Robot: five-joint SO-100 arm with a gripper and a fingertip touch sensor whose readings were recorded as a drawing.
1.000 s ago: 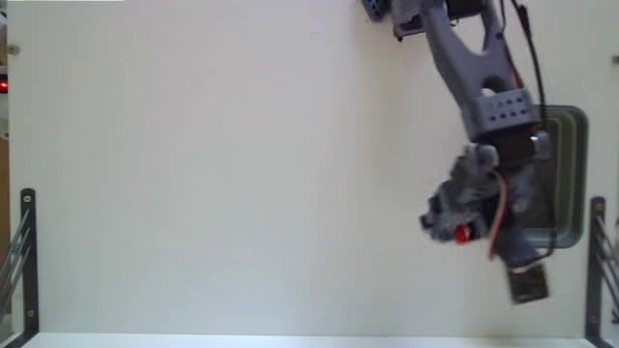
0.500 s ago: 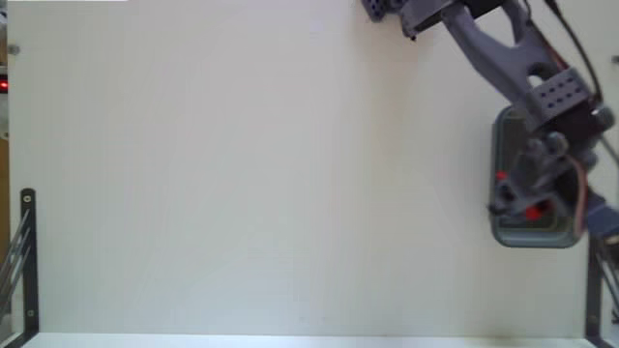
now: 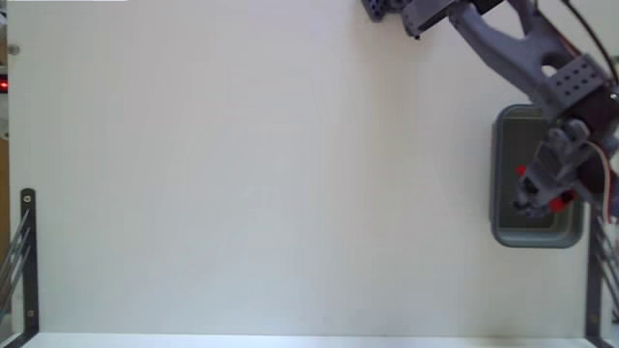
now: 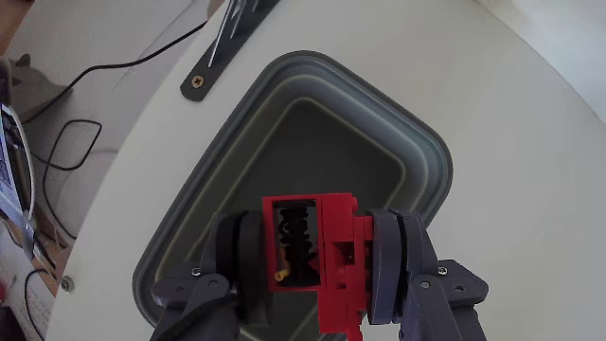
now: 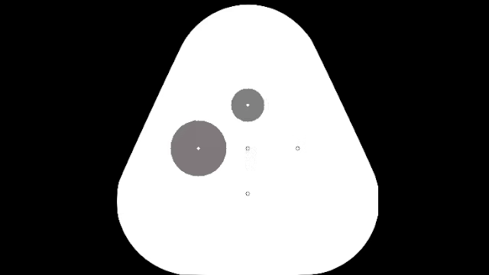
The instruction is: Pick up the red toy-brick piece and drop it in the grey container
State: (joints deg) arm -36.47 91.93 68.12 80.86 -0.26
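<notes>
My gripper (image 4: 312, 256) is shut on the red toy-brick piece (image 4: 312, 251), whose dark underside faces the wrist camera. Directly beneath it lies the grey container (image 4: 237, 123), a dark bin with a thick rounded rim, and its floor looks bare. In the fixed view the gripper (image 3: 544, 193) hangs over the container (image 3: 505, 230) at the right side of the table, with bits of the red piece (image 3: 559, 200) showing between the fingers.
The table is a plain white surface. Black metal brackets (image 3: 26, 251) stand at its left and right edges near the front. In the wrist view, cables (image 4: 66, 152) lie beyond the table edge.
The arm has swung to the right with the red piece held, from beside the container's left front corner to a spot over its inside.
</notes>
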